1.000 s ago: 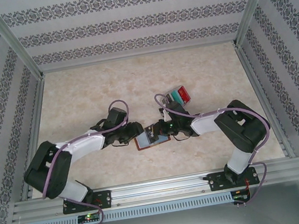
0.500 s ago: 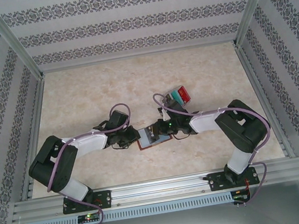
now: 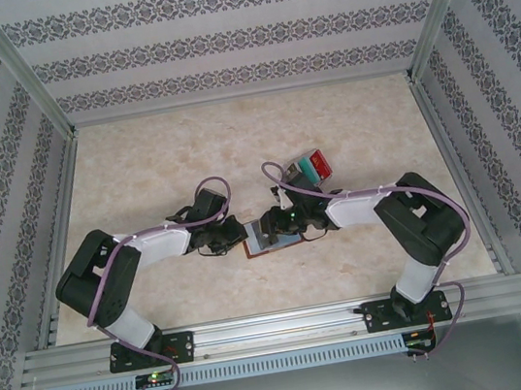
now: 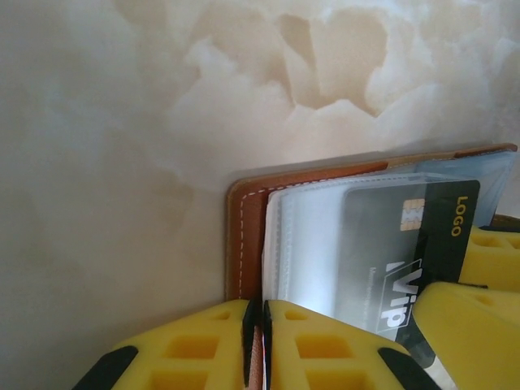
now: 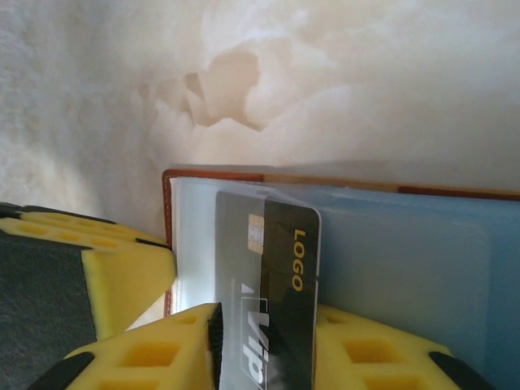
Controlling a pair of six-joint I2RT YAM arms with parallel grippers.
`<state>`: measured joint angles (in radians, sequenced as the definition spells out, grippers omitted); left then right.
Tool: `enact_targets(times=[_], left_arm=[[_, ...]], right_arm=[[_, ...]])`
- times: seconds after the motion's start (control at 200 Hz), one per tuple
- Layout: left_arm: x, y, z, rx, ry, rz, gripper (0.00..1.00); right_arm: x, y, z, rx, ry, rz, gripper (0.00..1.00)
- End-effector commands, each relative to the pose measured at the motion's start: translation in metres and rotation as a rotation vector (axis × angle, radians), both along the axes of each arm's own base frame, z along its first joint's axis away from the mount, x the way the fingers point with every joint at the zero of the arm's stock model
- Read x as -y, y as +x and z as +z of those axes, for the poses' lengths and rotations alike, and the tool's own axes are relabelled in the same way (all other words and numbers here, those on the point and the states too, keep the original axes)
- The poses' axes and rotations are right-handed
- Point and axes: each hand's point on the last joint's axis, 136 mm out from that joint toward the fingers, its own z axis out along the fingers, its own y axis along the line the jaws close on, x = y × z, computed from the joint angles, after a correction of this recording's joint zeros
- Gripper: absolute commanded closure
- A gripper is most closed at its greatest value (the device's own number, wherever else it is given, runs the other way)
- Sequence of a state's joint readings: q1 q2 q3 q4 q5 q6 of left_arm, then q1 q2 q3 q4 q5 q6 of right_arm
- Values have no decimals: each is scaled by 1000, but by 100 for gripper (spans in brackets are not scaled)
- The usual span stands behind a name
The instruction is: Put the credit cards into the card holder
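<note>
- Two grippers are meeting over the card holder [image 3: 270, 243], which is lying open on the table [image 3: 157, 161], a little toward 6 o'clock of its centre.
- Left gripper [image 4: 257, 317] is reaching in from the holder's 9 o'clock side. Its yellow fingers are pressing together on the brown leather edge (the stitched border is running up from between them).
- Right gripper [image 5: 266, 321] is sitting at the holder's 3 o'clock side with its fingers spread. A dark grey card [image 5: 280, 260] is showing in the gap, lying flat and partly tucked under a clear sleeve [image 5: 195, 244].
- Whether those spread fingers are touching the card, I cannot tell.
- At 1 o'clock from the holder, a clear tray [image 3: 296, 172] is resting nearby, with a red card [image 3: 320, 160] and a teal card [image 3: 308, 165] lying inside it.
</note>
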<state>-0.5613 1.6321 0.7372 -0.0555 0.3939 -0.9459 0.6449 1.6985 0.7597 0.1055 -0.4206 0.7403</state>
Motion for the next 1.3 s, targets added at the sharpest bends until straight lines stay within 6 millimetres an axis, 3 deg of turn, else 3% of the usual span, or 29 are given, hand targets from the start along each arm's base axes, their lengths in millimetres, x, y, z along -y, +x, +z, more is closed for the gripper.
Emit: enact_targets(times=[0.0,0.16,0.56,0.859,1.054,1.164,1.299], left_arm=[[-6,-12,-18,-43,50,-24,85],[-6,-13,-19,-44,53,-25,86],[0,-10,-17,-38,27,-36,86],[2,-8,-15,-32,15,-32,86],[1,-7,-11,-19,14,-23,77],[-7,-6,-5,-6,50,-2,63],[-25,-4,9,38,131,41,59]], right_arm=[[29,-11,-7,-5,-175,-1,66],[33,-11,0,4,-207,22,67],[11,-13,-4,-19,-175,78,94],[-7,-17,1,-34,-140,124,90],[-12,-17,0,-40,-147,139,86],[0,-15,1,-23,-202,103,84],[19,-11,8,24,-274,74,77]])
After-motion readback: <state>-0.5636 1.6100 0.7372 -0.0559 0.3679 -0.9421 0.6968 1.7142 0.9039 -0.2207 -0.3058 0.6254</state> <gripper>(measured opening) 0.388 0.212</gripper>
